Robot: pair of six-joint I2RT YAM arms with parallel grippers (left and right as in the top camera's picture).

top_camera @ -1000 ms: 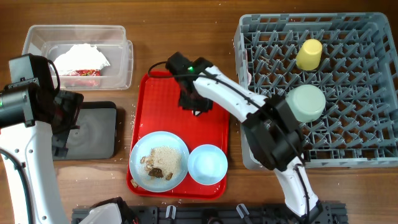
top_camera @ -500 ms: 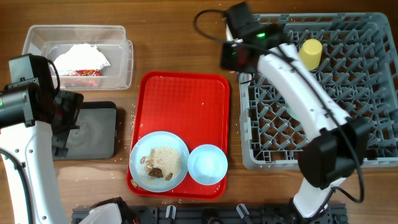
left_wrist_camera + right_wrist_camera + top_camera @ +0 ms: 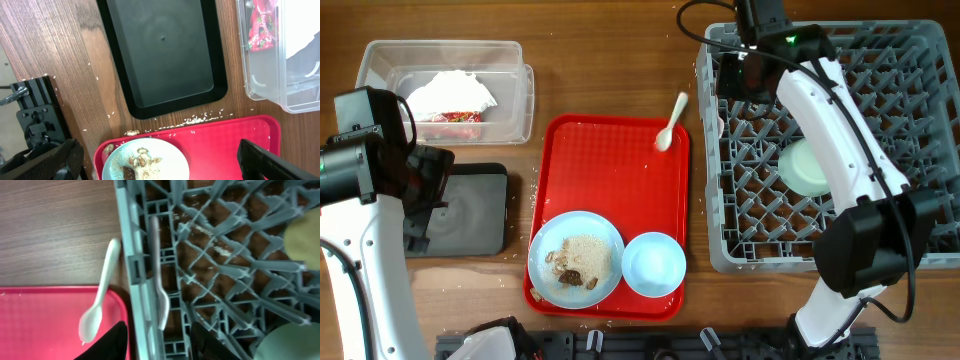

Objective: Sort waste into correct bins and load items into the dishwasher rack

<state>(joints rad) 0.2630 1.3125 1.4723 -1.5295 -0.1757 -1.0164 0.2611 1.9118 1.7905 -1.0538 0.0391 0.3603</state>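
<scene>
- Left pincer [image 3: 160, 148]: your wrist view catches only its two finger ends at the bottom corners, spread wide with nothing held. Overhead, its own arm hides it.
- Right pincer [image 3: 157, 330]: its fingers are cut off by the bottom edge. They stand partly apart astride the rack wall and grip nothing you can see.
- Dishwasher rack [image 3: 920, 180]: right of the overhead frame, with its upper middle covered by your right arm.
- Fork [image 3: 158, 275]: a pale utensil lying along the inside of the rack wall. Its head is too blurred to make out tines.
- Spoon [image 3: 670, 122]: across the upper right rim of the red tray [image 3: 610, 170], handle out over the table [image 3: 620, 60].
- Mint-green bowl [image 3: 800, 170]: in the rack, partly hidden by the arm.
- Yellow cup [image 3: 305, 235]: only a curved edge shows, at the right of the right wrist view.
- Plate [image 3: 577, 258] with rice scraps [image 3: 588, 255], and pale blue bowl [image 3: 653, 265]: side by side at the bottom of the red tray.
- Clear tub [image 3: 375, 65]: upper left, holding a napkin [image 3: 450, 92] above a wrapper [image 3: 450, 117].
- Black tray [image 3: 480, 220]: below the tub, with its left end under your left arm.
</scene>
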